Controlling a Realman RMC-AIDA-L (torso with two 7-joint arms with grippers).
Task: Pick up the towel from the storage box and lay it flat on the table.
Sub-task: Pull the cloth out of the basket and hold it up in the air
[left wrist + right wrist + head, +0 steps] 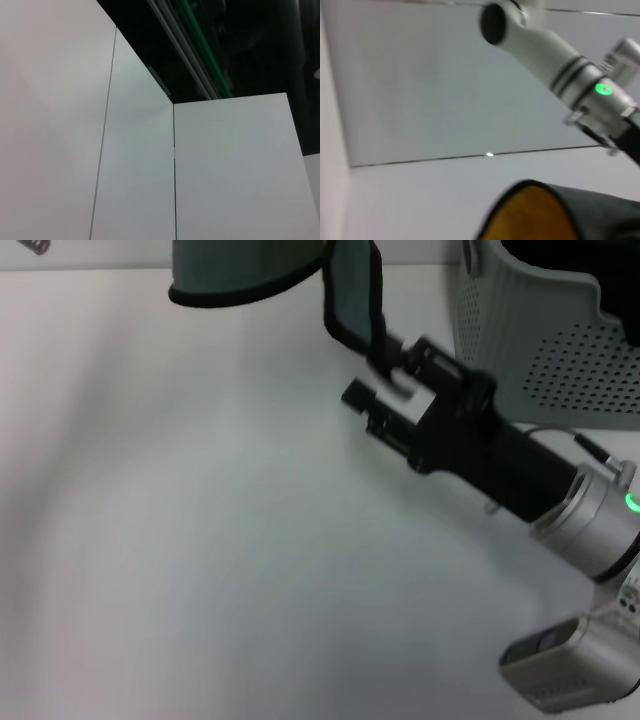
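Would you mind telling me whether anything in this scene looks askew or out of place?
The towel is not flat: it hangs bunched, with a fold of black-edged cloth curling down to the right gripper, which is part open above the table. The storage box stands upright at the table's far right. Nothing looks spilled or damaged.

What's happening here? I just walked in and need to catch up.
The right tool is part open by the lower edge of the hanging towel, over the white table, beside the grey storage box. The towel is out of the box but hangs curled, not yet laid flat. The left arm is not visible from the head camera.
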